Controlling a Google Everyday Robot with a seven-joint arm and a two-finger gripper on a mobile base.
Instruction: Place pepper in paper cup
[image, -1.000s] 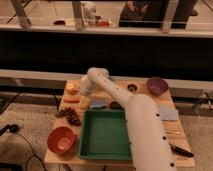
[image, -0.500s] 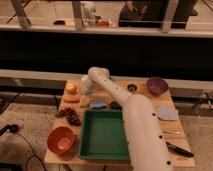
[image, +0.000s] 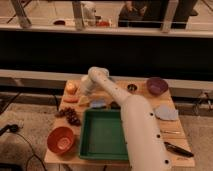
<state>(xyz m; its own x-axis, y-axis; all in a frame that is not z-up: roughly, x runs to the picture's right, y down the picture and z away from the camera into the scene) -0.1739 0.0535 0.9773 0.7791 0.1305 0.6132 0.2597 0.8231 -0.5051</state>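
Note:
My arm reaches from the lower right across the wooden table (image: 145, 100) to its far left part. The gripper (image: 85, 93) points down there. Right under it lies a short yellowish-tan thing, which looks like a piece of cheese. A reddish-orange elongated piece, seemingly the pepper (image: 70, 99), lies on the table just left of the gripper, apart from it. Whether the gripper holds anything is hidden.
A green tray (image: 102, 134) sits front centre, with an orange bowl (image: 61, 139) to its left and dark grapes (image: 70, 115) above that. An orange fruit (image: 72, 88), a small metal cup (image: 132, 88), a purple bowl (image: 157, 86), a blue-grey plate (image: 166, 113) and a knife (image: 177, 149) are also here.

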